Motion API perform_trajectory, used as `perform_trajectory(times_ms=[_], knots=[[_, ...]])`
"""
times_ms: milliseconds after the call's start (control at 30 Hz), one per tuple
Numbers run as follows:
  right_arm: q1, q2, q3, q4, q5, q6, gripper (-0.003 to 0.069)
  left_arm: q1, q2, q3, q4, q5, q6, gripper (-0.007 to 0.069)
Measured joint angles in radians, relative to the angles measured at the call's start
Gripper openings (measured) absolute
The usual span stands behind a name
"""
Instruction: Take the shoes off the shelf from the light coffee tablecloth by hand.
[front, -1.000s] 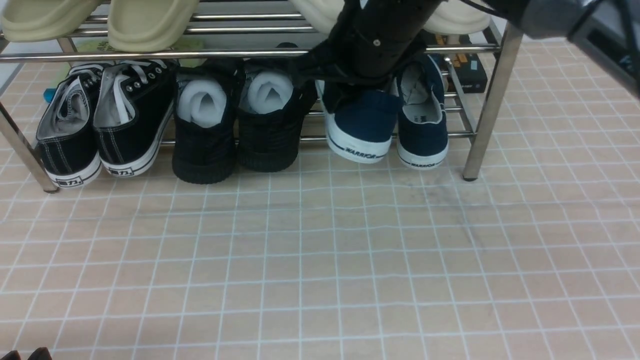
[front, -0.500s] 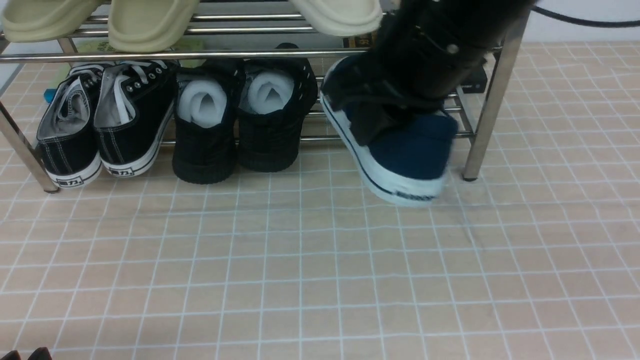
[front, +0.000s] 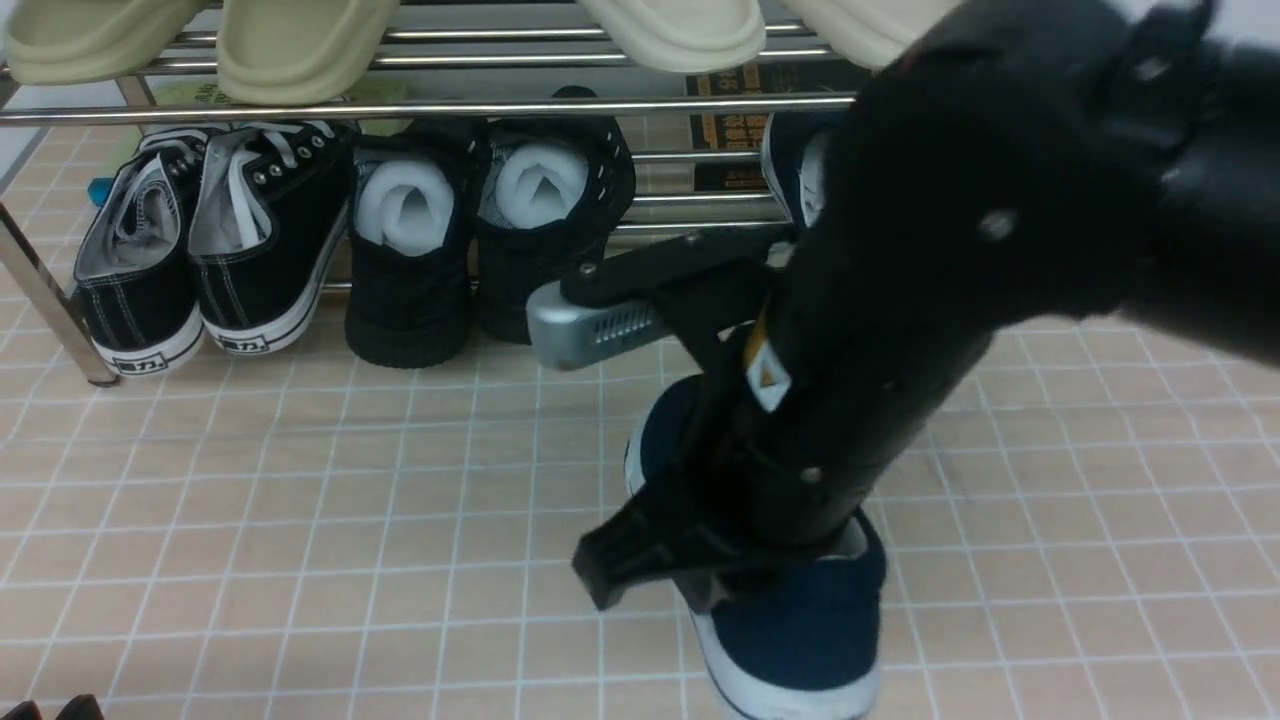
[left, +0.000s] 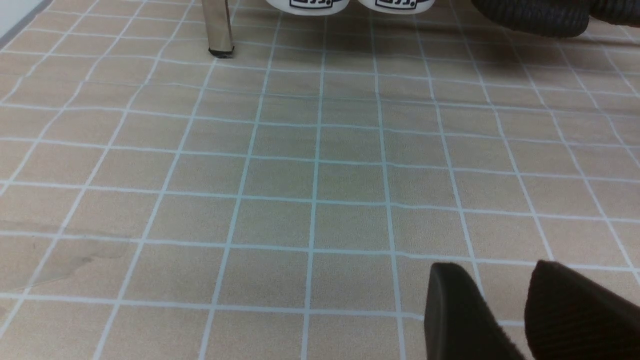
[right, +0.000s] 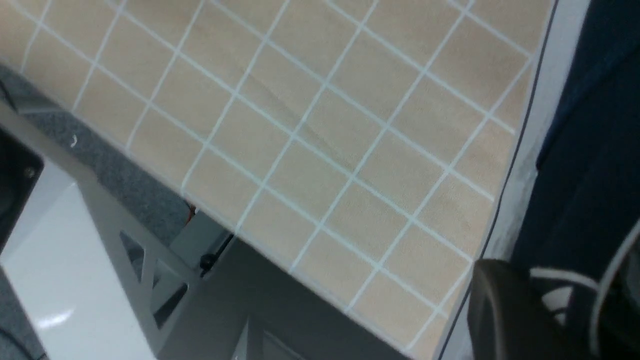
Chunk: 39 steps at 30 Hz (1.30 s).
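Note:
My right gripper (front: 720, 570) is shut on one navy blue shoe (front: 800, 640), which it holds by its collar low over the light coffee tablecloth (front: 300, 520), near the front edge. In the right wrist view one finger (right: 505, 310) presses on the outside of that shoe (right: 590, 150); the other finger is hidden. The second navy shoe (front: 790, 170) stays on the lower tier of the chrome shelf (front: 400, 108), mostly hidden behind my right arm. My left gripper (left: 505, 310) hovers open over bare cloth at the front left, with nothing between its fingers.
Black lace-up sneakers (front: 200, 240) and all-black shoes with white foam inserts (front: 470, 240) fill the lower tier. Beige slippers (front: 300, 40) lie on the upper tier. A shelf leg (left: 217, 30) stands at the left. The table's front edge (right: 250, 240) lies close to the held shoe.
My right arm has pulled the navy shoe out of the shelf and carried it forward and down, toward the front of the cloth. The left gripper has not moved.

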Motion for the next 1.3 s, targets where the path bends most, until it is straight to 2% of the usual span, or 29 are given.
perform_trajectory(times_ms=[167,533,967,1133,1300], knots=[[0.000,0.094,0.001,-0.116,-0.161,0.096,0.0033,0.000,0.000,0.000,0.000,0.000,0.000,0.0241],[0.000,0.266,0.004,-0.127,-0.334,0.142,0.0034,0.000,0.000,0.000,0.000,0.000,0.000,0.0241],[0.002,0.287,0.004,-0.127,-0.344,0.160,0.0037,0.000,0.000,0.000,0.000,0.000,0.000,0.0241],[0.002,0.258,0.004,-0.166,-0.302,0.161,0.0037,0.000,0.000,0.000,0.000,0.000,0.000,0.0241],[0.002,0.217,0.004,-0.284,-0.245,0.242,0.0037,0.000,0.000,0.000,0.000,0.000,0.000,0.0241]])
